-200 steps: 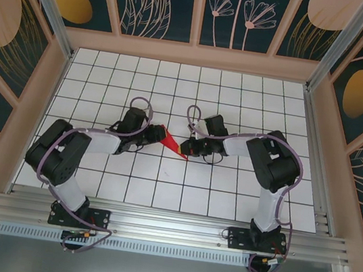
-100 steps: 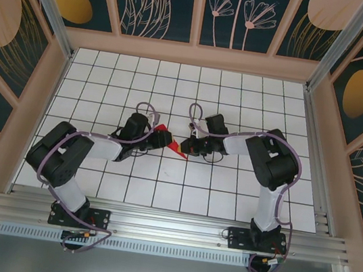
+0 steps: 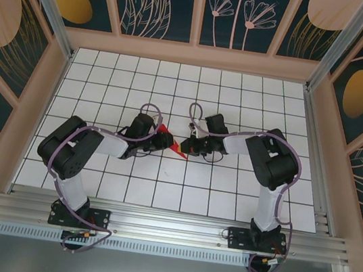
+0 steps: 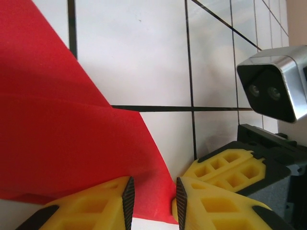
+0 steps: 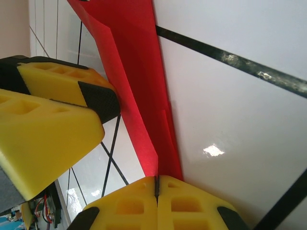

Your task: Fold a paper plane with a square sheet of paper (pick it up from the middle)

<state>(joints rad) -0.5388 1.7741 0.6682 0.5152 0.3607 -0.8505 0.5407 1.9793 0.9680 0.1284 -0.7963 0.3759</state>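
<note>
The square sheet of paper (image 3: 174,146), bright red, is folded into a narrow creased wedge at the middle of the table. My right gripper (image 3: 187,145) holds its right tip; in the right wrist view the fingers (image 5: 157,189) are shut on a thin upright fold of the red paper (image 5: 139,86). My left gripper (image 3: 156,137) sits at the wedge's left part. In the left wrist view its jaws (image 4: 152,201) stand apart, with the red paper (image 4: 72,139) running between the pads (image 4: 128,199). The two grippers almost touch.
White table with a black grid (image 3: 188,89), walled by a wooden frame and patterned panels. The right gripper's yellow fingers (image 4: 225,168) and wrist camera (image 4: 272,86) sit just beyond the left jaws. A metal rail (image 3: 168,226) runs along the near edge.
My left gripper slid right along the red wedge toward the right gripper, covering more of the paper. The left elbow swung inward. The right gripper stayed put, still clamped on the tip.
</note>
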